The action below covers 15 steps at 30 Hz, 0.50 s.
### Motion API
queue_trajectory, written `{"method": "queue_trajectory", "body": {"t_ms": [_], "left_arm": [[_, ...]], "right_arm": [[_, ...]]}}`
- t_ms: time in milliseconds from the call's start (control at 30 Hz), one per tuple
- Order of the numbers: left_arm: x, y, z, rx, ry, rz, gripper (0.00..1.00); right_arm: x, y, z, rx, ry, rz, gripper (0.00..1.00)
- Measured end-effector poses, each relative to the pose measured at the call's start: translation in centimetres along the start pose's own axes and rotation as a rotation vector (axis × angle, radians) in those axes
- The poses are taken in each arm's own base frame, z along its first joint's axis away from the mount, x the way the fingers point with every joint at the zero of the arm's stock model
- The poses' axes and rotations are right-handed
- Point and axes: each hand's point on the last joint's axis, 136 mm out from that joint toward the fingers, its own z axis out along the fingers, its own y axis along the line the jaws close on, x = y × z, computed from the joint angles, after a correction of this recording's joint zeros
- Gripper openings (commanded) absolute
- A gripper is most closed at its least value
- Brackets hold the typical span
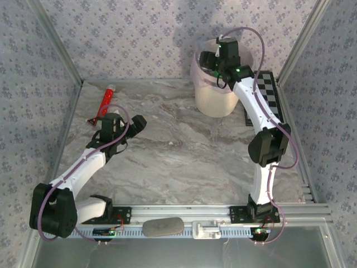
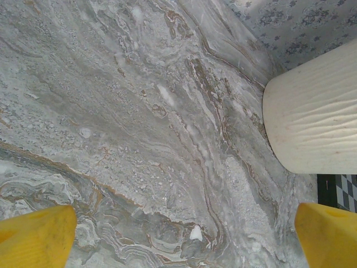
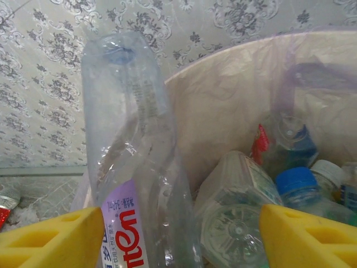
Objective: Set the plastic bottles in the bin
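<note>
Above the bin (image 1: 215, 103), a round cream wastebasket with a lilac liner, my right gripper (image 1: 215, 67) stands open. A crushed clear plastic bottle (image 3: 131, 167) with a lilac label and red letters stands upright between its yellow fingers, against the left finger (image 3: 53, 237) and well apart from the right one. Beneath the right gripper (image 3: 181, 237), several bottles lie in the bin (image 3: 223, 84), among them a clear one seen base-on (image 3: 240, 206) and one with a blue cap (image 3: 295, 181). My left gripper (image 1: 131, 125) hangs open over the marble table with nothing between its fingers (image 2: 36, 237).
A long red tube (image 1: 106, 100) lies at the table's far left by the wall. A black-and-white checkerboard (image 1: 270, 95) lies flat to the right of the bin. The bin's ribbed wall (image 2: 312, 111) stands at the right of the left wrist view.
</note>
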Motion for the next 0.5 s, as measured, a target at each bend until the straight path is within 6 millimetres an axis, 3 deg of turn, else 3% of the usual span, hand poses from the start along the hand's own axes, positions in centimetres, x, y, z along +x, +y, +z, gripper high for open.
{"method": "queue_trajectory", "body": {"t_ms": [133,300,400,500], "left_arm": [[0.0,0.0,0.0,-0.002,0.002,0.0,1.0],[0.2,0.3,0.3,-0.011,0.01,-0.001,1.0],[0.4,0.6,0.6,-0.021,0.018,-0.004,1.0],[0.4,0.6,0.8,-0.025,0.023,-0.004,1.0]], "right_arm": [[-0.6,-0.4,-2.2,0.016,-0.028,-0.017,0.78],[-2.3,-0.4,-6.8,-0.008,-0.124,-0.022,0.79],[-3.7,0.8,-8.6,-0.075,-0.184,-0.019,0.79],[-4.5,2.6,-8.9,-0.161,-0.217,-0.025,0.79]]}}
